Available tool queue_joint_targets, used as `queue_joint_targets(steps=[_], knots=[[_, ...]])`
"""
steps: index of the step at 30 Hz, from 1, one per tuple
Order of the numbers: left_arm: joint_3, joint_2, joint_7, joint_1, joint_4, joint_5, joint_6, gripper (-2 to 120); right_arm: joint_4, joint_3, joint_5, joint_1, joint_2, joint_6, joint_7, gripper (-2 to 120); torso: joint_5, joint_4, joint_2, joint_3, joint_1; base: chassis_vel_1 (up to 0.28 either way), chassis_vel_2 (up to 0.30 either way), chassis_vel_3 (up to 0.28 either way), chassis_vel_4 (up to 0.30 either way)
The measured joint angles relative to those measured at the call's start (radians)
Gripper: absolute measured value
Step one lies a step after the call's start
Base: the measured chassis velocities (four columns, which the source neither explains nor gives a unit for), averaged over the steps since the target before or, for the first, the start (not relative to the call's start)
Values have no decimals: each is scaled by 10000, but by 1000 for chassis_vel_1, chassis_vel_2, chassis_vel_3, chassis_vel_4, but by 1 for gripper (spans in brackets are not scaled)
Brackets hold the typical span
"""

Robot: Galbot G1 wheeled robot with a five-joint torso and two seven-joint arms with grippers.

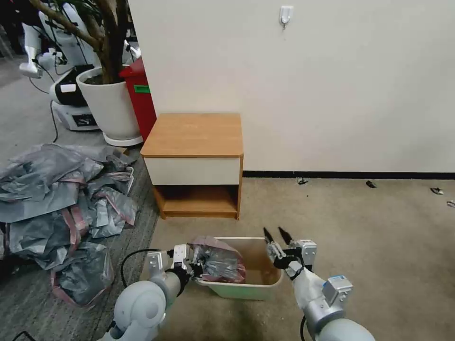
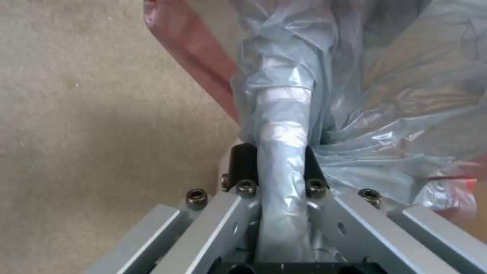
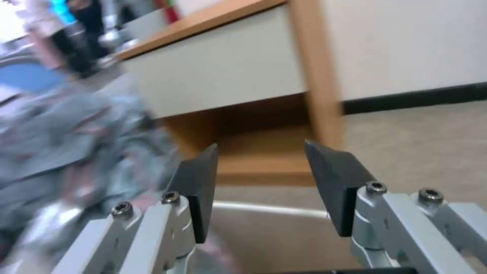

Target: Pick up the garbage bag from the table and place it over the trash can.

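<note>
Bare carpet surrounds the trash can. The left tool pinches the garbage bag over its left rim; the right tool, spread, hovers above the right rim.

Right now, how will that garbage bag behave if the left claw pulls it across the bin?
Probably floppy: the garbage bag hangs crumpled from the left claw, which is shut on a bunched fold. Likely very light, being thin, translucent film. It may snag or slip on the trash can rim.
</note>
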Motion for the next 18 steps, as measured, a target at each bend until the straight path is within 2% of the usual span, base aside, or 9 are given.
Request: queue_joint_targets(steps=[5,10,18], knots=[[-26,-40,171,-59,27,222,-43,2,376,488,1048,188,-725,-2301,-1528,48,1,-2,0,0,0,0,0,0,0],[-28,-36,242,-51,-65,334,-79,2,31,196,1035,775,-1164,-2912,-1828,52,3,0,0,0,0,0,0,0,0],[-69,-11,393,344,-424,651,-115,2,-1040,-679,1227,2008,-1834,-3022,-1768,85,2,1,0,0,0,0,0,0,0]])
